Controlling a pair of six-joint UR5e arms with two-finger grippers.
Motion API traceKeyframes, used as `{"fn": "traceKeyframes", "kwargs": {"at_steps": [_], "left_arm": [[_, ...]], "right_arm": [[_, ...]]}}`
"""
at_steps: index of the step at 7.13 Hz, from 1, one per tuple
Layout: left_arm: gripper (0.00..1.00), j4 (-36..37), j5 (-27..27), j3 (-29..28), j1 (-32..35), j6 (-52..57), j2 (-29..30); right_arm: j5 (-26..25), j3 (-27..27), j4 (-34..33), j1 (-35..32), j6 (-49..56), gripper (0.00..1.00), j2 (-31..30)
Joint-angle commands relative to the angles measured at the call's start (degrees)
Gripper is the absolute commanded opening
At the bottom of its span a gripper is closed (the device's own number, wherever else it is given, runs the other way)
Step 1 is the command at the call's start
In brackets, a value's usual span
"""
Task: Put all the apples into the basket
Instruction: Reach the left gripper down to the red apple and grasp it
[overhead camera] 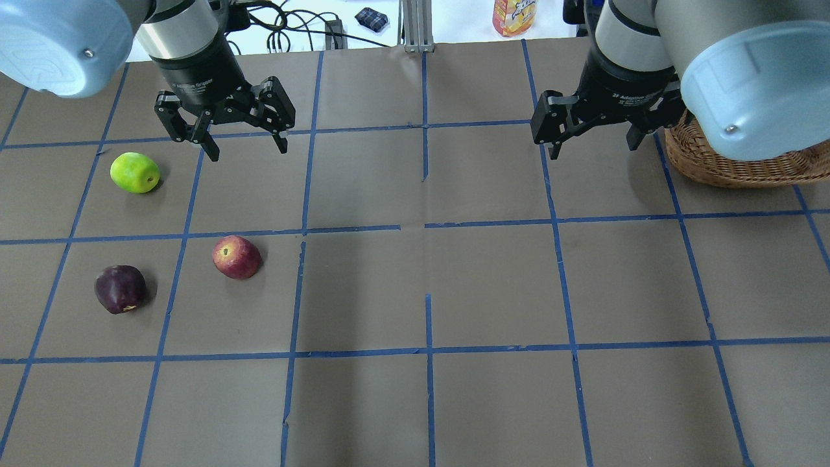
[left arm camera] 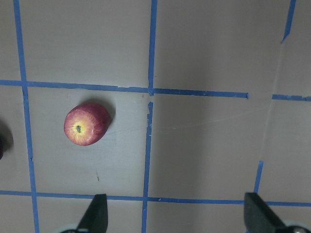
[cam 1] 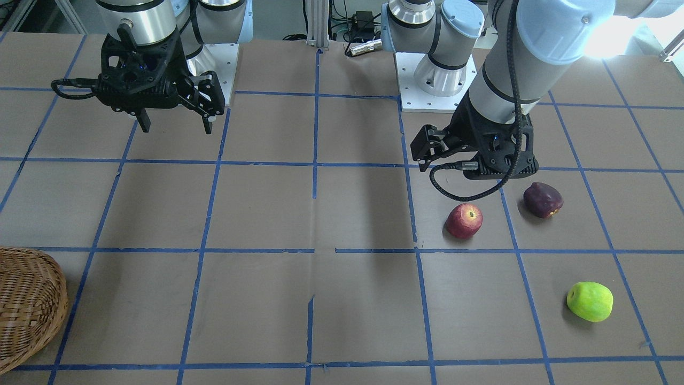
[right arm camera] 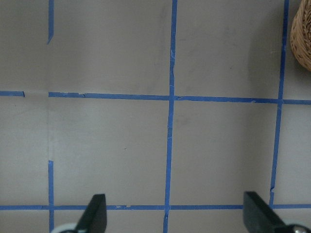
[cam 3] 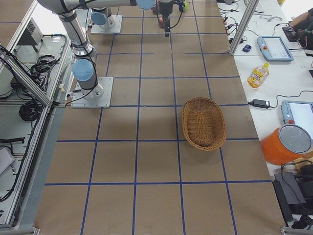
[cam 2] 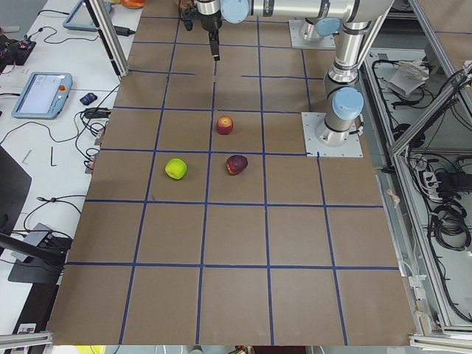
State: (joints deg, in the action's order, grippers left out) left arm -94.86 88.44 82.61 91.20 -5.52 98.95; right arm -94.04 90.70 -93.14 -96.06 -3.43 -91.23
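We see a matt, brown, paper-like tabletop crossed by smooth blue tape strips, a rough light-brown woven wicker basket at its 2 o'clock overhead, and a slightly glossy lime-green apple.

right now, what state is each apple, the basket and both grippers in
basket: upright, empty
red apple: on the table, outside the basket, not held
maroon apple: on the table, outside the basket, not held
green apple: on the table, outside the basket, not held
left gripper: open, holding nothing
right gripper: open, holding nothing
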Motion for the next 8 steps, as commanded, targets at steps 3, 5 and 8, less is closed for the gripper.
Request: {"fn": "traceKeyframes", "kwargs": {"at_steps": [3,5,8], "left_arm": [[1.0,0.2,0.1,0.4,-0.1,0.1,-0.2],[1.0,0.2,0.0,1.0,-1.8,4.2,1.4],[1.0,12.5,-0.2,8.4,-11.3,19.7,6.4]], "right_arm": [[0.0,0.0,0.0,0.2,0.0,1.0,0.0],[0.0,0.0,0.0,0.1,0.0,1.0,0.0],[0.0,0.0,0.0,0.1,0.1,1.0,0.1]]}}
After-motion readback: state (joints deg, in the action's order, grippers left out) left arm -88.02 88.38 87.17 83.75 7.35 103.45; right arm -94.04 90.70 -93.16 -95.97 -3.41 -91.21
